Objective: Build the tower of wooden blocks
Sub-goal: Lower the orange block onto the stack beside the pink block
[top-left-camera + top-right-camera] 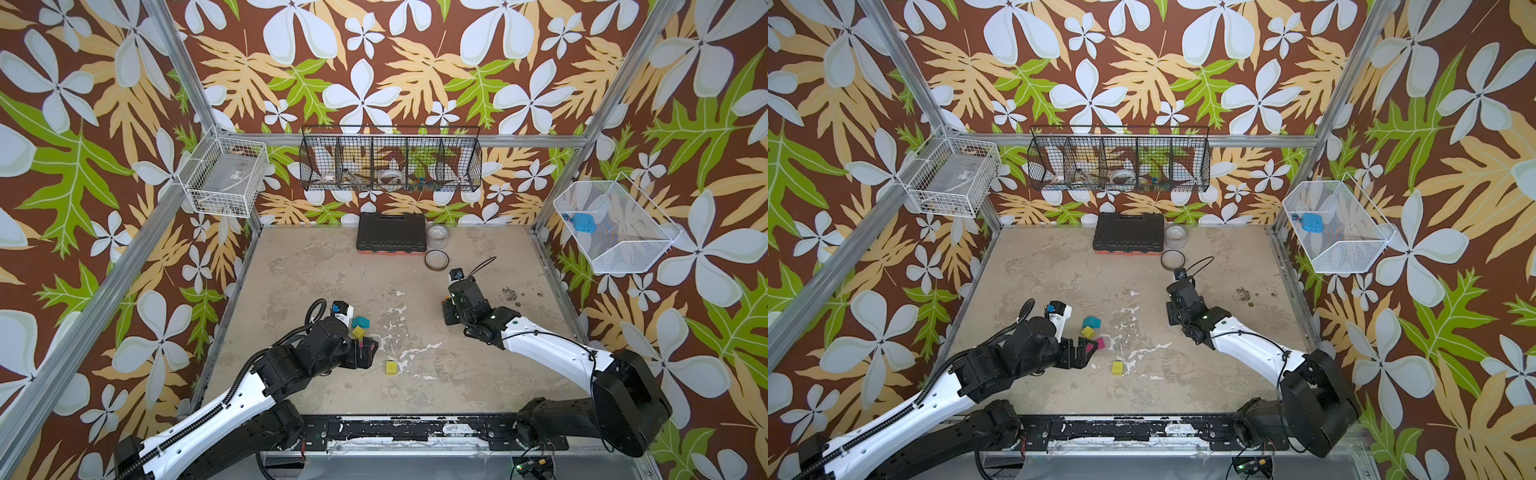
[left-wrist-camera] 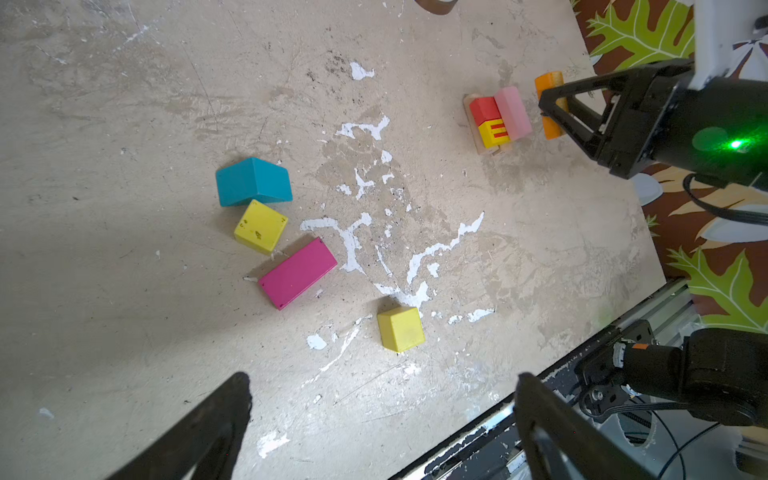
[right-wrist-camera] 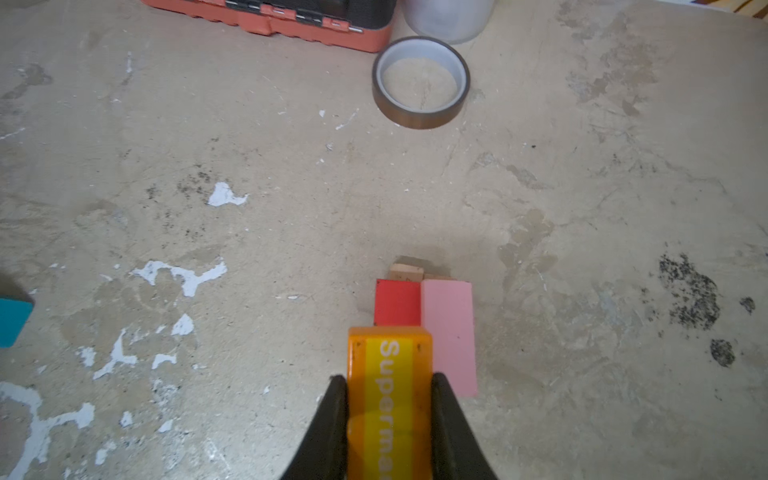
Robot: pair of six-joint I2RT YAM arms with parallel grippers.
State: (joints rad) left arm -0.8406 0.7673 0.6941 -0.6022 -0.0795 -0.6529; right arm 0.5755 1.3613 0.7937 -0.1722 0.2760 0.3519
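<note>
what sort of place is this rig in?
Probably a lab robot cell: an aluminium frame with leaf-print walls, left arm and right arm on a front rail, a black wire basket hung behind.

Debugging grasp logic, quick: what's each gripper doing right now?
Left gripper: open, holding nothing.
Right gripper: closed on the orange block.
</note>
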